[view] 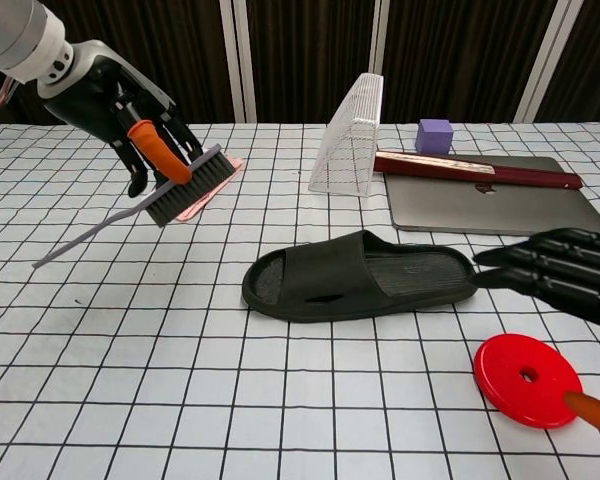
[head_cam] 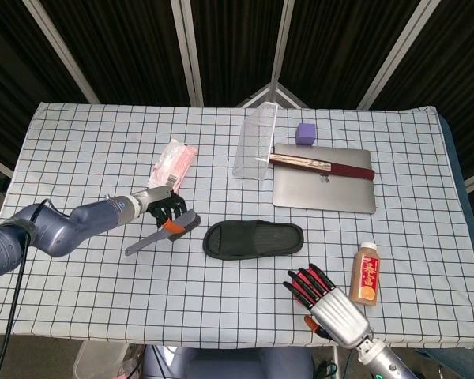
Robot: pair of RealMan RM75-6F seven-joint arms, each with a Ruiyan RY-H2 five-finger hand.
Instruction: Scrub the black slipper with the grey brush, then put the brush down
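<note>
- Black slipper (head_cam: pixel 253 239) lies flat near the middle of the checked table (head_cam: pixel 79 142), its long axis running left to right across the robot's front; in the chest view the open toe end points toward the left hand.
- Grey brush (view: pixel 188 186) is held in the air by the left hand (head_cam: pixel 164 206), fingers wrapped round the head, bristles tilted down, the thin handle trailing away to the robot's left.
- From that hand the slipper lies to the right and lower, near but apart; no bristle touches it yet.
- Left hand is the nearer one to the slipper's toe end. The right hand (head_cam: pixel 332 304) hovers just beyond the heel end, fingers spread, holding nothing, partly over the red disc (view: pixel 528 379).
- My judgement: the coming move is a short carry rightward and down, bringing the bristles along the slipper's length.
- Count: one slipper, one brush, one red disc, one juice bottle (head_cam: pixel 366 273), one laptop (head_cam: pixel 324 179), one purple cube (head_cam: pixel 305 133), one wire rack (head_cam: pixel 256 141), one pink packet (head_cam: pixel 171 167).
</note>
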